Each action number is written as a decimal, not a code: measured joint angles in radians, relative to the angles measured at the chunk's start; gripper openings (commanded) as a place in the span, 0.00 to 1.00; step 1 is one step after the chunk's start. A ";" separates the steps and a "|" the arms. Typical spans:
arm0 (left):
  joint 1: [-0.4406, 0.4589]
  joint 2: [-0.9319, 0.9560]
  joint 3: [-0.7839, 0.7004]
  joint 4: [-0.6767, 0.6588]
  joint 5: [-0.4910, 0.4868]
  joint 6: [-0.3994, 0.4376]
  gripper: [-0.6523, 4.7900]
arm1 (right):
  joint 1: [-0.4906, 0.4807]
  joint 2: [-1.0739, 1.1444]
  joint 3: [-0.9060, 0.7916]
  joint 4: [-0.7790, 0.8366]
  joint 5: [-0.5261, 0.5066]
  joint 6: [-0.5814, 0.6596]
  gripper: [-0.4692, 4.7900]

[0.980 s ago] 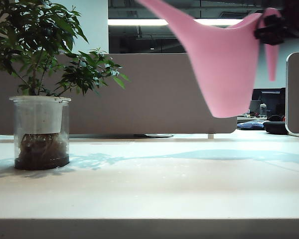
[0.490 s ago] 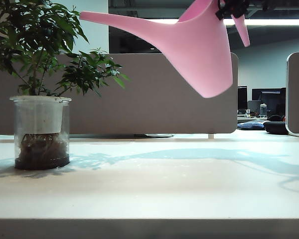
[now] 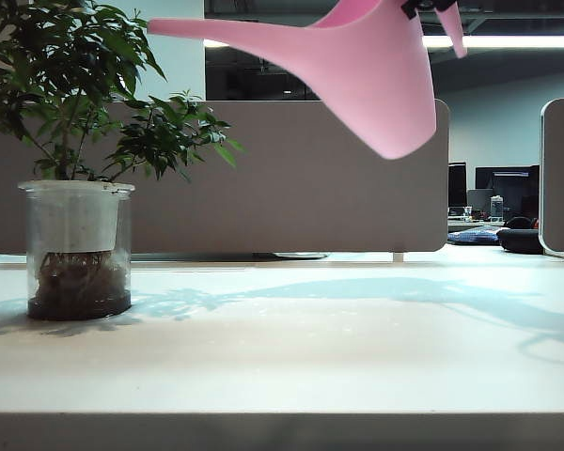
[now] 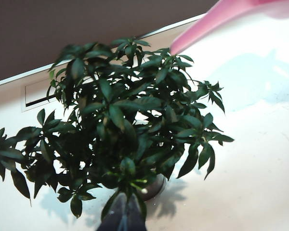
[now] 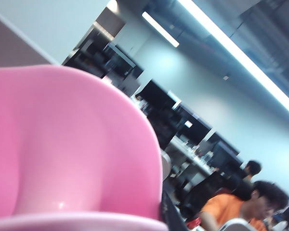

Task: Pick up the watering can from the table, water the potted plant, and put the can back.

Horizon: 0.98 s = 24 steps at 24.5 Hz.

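The pink watering can point(image 3: 376, 75) hangs high above the table point(image 3: 310, 357), tilted, with its spout stretched left towards the potted plant point(image 3: 75, 244). The spout tip ends just right of the top leaves. My right gripper point(image 3: 430, 6) is shut on the can's handle at the upper edge of the exterior view. In the right wrist view the can's pink body point(image 5: 62, 144) fills the lower left of the picture. In the left wrist view the plant point(image 4: 120, 120) is seen from above with the spout point(image 4: 207, 24) at its far side. My left gripper point(image 4: 124, 214) is shut, close beside the leaves.
A grey partition point(image 3: 291, 178) runs behind the table, and a second panel point(image 3: 562, 174) stands at the far right. The table's front edge point(image 3: 282, 413) crosses the bottom of the exterior view. People point(image 5: 241, 207) sit in the office beyond.
The right gripper carried the can left and up and tipped it, so the spout swung down from steeply raised to nearly level beside the plant. The left gripper stayed put.
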 measured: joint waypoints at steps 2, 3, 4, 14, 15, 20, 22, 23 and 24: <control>0.000 0.000 0.000 0.000 0.000 0.000 0.11 | 0.000 0.000 0.000 0.014 -0.002 -0.027 0.28; 0.000 0.000 0.000 0.000 0.000 0.000 0.11 | 0.001 0.002 0.000 0.018 -0.005 -0.051 0.28; 0.000 0.000 0.000 0.000 0.000 0.000 0.11 | 0.001 0.004 0.000 0.019 -0.005 -0.059 0.28; 0.000 0.000 0.000 -0.008 0.000 0.000 0.11 | 0.046 0.050 0.017 0.148 -0.007 -0.104 0.27; 0.000 0.000 0.000 -0.008 0.000 0.000 0.11 | 0.053 0.059 0.017 0.158 -0.007 -0.107 0.27; 0.000 0.000 0.000 -0.011 0.000 0.000 0.11 | 0.106 0.114 0.014 0.167 -0.007 -0.165 0.27; 0.000 0.000 0.000 -0.014 0.000 0.000 0.11 | 0.120 0.121 0.021 0.167 -0.007 -0.187 0.27; 0.000 0.000 0.000 -0.015 0.000 0.000 0.11 | 0.122 0.125 0.030 0.166 -0.008 -0.192 0.27; 0.000 0.000 0.000 -0.015 0.000 0.000 0.11 | 0.125 0.128 0.040 0.169 -0.009 -0.195 0.27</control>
